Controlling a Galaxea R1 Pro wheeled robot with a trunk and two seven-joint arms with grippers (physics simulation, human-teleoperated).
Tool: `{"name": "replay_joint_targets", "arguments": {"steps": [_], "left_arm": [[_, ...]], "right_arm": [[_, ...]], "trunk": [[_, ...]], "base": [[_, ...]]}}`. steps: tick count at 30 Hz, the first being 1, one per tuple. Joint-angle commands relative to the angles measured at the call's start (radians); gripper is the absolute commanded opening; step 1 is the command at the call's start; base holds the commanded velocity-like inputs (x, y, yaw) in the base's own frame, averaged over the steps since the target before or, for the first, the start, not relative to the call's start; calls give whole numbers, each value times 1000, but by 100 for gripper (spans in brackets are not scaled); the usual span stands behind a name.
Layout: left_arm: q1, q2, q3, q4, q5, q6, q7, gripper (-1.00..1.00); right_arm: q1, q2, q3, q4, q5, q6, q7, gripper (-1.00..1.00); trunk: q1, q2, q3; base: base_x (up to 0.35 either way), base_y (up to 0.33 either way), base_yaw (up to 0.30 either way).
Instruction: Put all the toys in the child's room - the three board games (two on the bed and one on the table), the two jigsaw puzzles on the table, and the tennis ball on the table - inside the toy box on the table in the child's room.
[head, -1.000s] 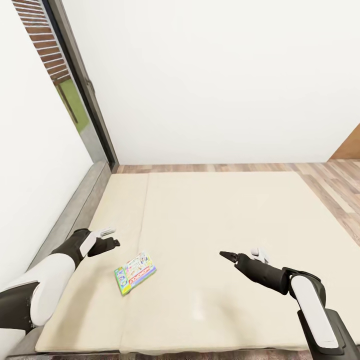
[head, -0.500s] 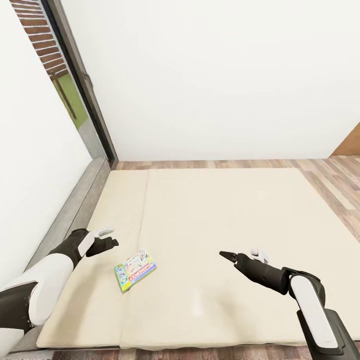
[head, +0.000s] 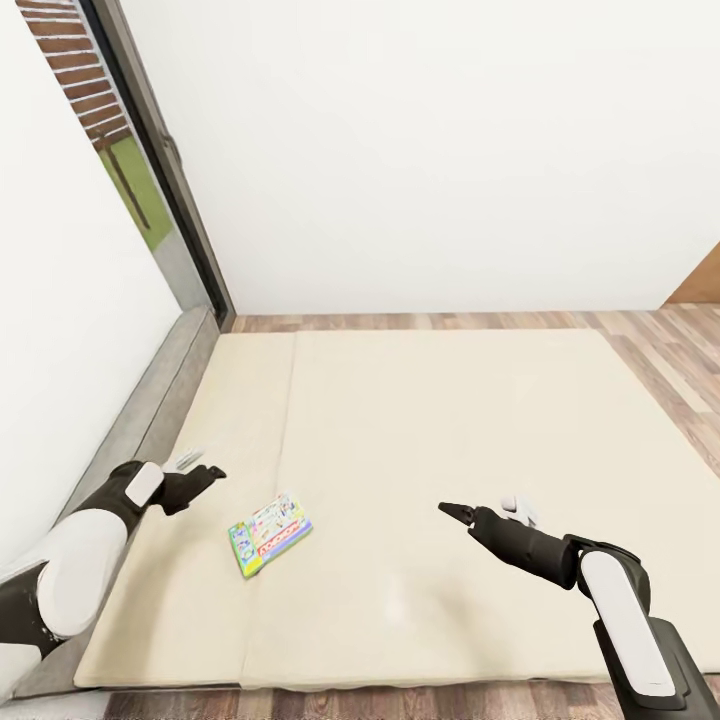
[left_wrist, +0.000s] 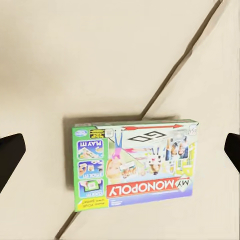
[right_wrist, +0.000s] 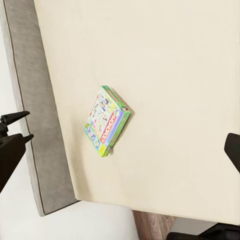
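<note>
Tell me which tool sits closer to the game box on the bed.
The left tool. It hangs just beside the game box near the bed's grey-framed edge, while the right tool is farther off across the mattress.

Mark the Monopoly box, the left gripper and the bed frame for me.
Monopoly box (left_wrist: 134, 165): left wrist view, middle of its printed lid.
left gripper (head: 203, 467): head view, between the fingers' tips.
bed frame (head: 150, 415): head view, grey edge beside the mattress.
</note>
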Motion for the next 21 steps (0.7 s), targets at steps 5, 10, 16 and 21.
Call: {"name": "replay_joint_targets", "arguments": {"steps": [5,10,16,21], "left_arm": [[-1,1,35,-1,10,4,3,100],[-1,-1,43,-1,13,3,5,100],[-1,-3,47,-2,14,3,6,100],[-1,-5,47,-2,15,1,6,100]], "right_arm": [[-1,0,-1,-1,-4,5,-3,100],[-1,0,-1,-1,-4,4,-3,100],[-1,1,-1,-1,-2,4,-3,100],[-1,0,-1,0,-2,4,-3,100]], "trunk": [[0,-1,-9],[0,-1,-17],[0,-1,-27],[0,-1,-35]], "base": [[0,0,0],[0,0,0],[0,0,0],[0,0,0]]}}
